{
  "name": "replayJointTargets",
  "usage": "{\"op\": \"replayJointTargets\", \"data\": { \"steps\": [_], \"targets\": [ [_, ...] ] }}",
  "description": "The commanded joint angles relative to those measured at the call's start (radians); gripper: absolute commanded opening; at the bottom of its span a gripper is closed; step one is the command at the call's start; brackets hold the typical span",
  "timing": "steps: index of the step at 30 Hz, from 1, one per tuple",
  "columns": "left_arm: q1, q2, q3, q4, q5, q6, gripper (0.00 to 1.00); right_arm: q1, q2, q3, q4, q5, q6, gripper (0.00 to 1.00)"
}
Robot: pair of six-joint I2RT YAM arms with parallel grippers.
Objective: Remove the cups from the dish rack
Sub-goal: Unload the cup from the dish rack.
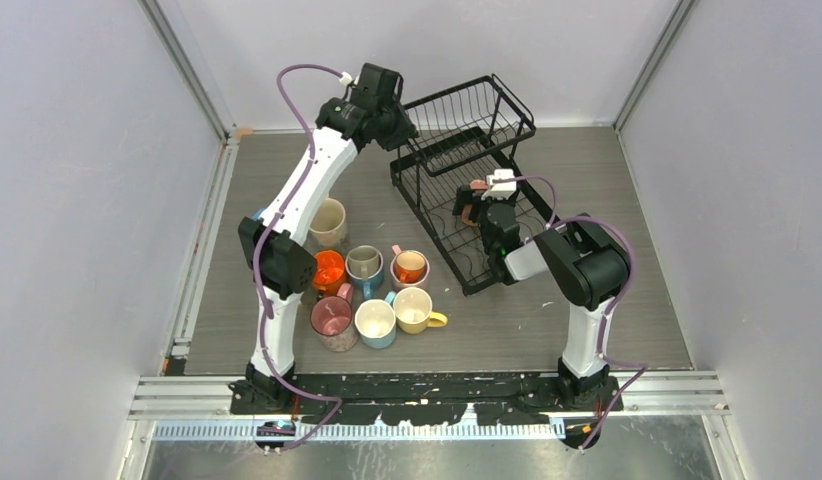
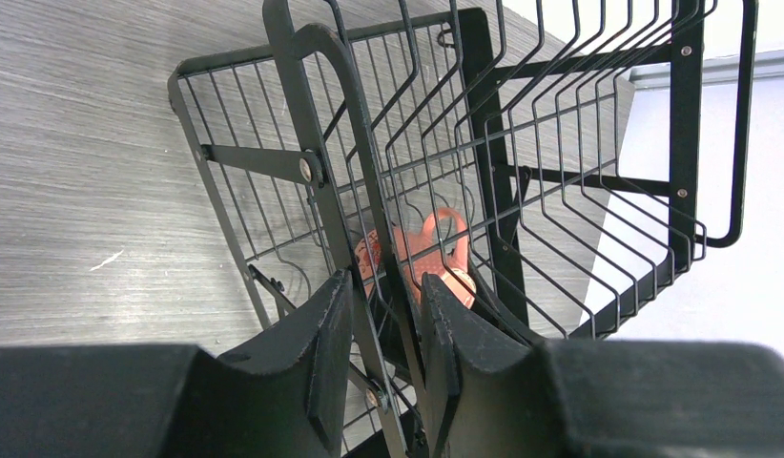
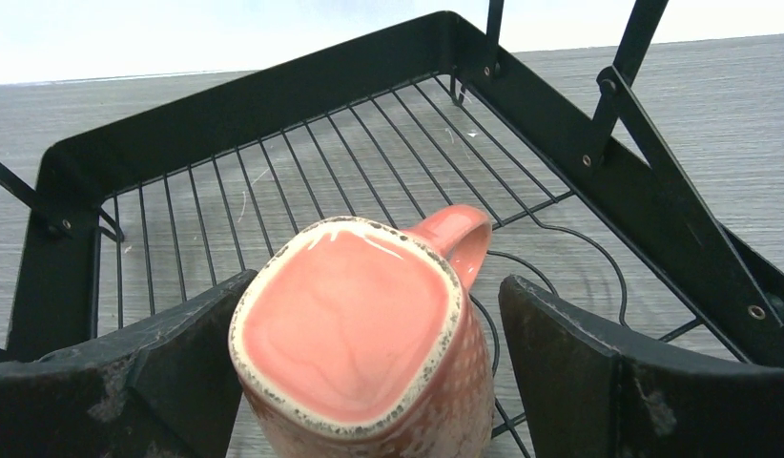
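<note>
The black wire dish rack point(image 1: 507, 100) stands at the back right of the table. My left gripper point(image 1: 392, 128) is at its upper left corner, shut on a flat bar of the rack frame point(image 2: 302, 167), one finger on each side point(image 2: 385, 280). A salmon cup point(image 3: 350, 324) lies on the rack's lower tray point(image 3: 274, 105), its flat pink end facing the right wrist camera and its handle pointing away. My right gripper point(image 3: 374, 284) stands open around it, the left finger close to its side and the right finger apart. The same cup point(image 2: 436, 243) shows through the wires in the left wrist view.
Several cups stand on the table left of the rack: beige point(image 1: 328, 222), orange point(image 1: 329, 268), grey inside blue point(image 1: 364, 263), orange inside pink point(image 1: 409, 266), pink point(image 1: 332, 318), light blue point(image 1: 375, 322), yellow point(image 1: 415, 308). Walls enclose the table.
</note>
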Motion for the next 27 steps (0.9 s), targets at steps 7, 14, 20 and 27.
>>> {"op": "replayJointTargets", "data": {
  "steps": [7, 14, 20, 27],
  "targets": [
    [0.006, -0.013, -0.032, 0.001, 0.064, 0.023, 0.03, -0.002, -0.06, 0.008, 0.019, 0.003, -0.002, 0.6],
    [0.007, -0.03, -0.05, 0.028, 0.067, 0.026, 0.4, -0.002, -0.135, -0.028, -0.011, 0.005, 0.033, 0.42],
    [0.008, -0.042, -0.026, 0.037, 0.067, 0.053, 0.8, 0.001, -0.227, -0.058, -0.049, 0.009, 0.066, 0.36],
    [0.016, -0.06, -0.011, 0.047, 0.067, 0.072, 0.91, 0.016, -0.29, -0.069, -0.094, 0.025, 0.073, 0.35]
  ]
}}
